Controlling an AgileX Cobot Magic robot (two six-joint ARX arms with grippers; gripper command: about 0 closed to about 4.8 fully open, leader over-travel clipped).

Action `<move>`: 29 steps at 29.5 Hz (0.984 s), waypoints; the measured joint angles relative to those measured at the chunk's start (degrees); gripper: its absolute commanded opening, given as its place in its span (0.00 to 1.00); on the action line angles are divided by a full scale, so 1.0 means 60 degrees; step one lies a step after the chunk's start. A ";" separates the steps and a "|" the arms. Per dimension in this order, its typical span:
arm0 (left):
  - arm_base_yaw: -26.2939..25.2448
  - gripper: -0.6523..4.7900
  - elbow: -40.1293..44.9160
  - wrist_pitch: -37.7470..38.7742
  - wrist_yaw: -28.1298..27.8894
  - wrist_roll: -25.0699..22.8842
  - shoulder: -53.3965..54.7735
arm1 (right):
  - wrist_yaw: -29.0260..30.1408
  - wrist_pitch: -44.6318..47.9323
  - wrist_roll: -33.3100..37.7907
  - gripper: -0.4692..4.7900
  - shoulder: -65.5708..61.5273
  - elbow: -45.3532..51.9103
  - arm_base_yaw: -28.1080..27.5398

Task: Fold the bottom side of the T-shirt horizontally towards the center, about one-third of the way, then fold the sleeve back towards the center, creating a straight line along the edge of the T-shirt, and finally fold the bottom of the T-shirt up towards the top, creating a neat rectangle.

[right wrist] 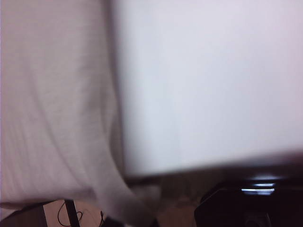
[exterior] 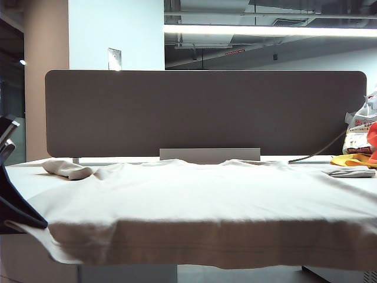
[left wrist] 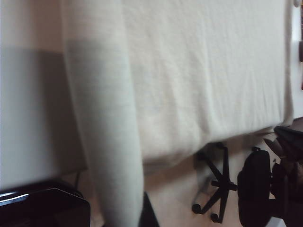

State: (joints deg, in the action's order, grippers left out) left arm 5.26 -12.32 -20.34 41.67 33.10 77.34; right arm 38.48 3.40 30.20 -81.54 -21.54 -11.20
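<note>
You are watching the large plain beige cotton T-shirt (exterior: 206, 200) lying spread across the white table (exterior: 23, 171), near hem draping over the front edge, where the left gripper (left wrist: 137, 213) and right gripper (right wrist: 132, 215) are clenching it, so lift both corners evenly toward the grey partition (exterior: 206, 112).
</note>
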 measured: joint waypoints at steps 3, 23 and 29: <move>0.0000 0.11 -0.0080 0.0015 0.0313 -0.0004 -0.0007 | 0.0058 -0.0124 0.0182 0.09 0.0612 -0.0029 -0.0004; -0.0004 0.11 -0.1869 0.1381 0.0962 0.0004 -0.1078 | 0.0539 -0.0783 0.0962 0.09 0.2280 -0.0758 -0.0109; -0.0007 0.11 -0.2645 0.1934 0.0823 -0.0102 -0.1078 | 0.0554 -0.0994 0.0969 0.09 0.2095 -0.1486 -0.0109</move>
State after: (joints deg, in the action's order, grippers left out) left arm 5.21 -28.18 -8.73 46.61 32.49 70.87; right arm 41.80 -2.57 36.01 -68.97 -30.46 -11.86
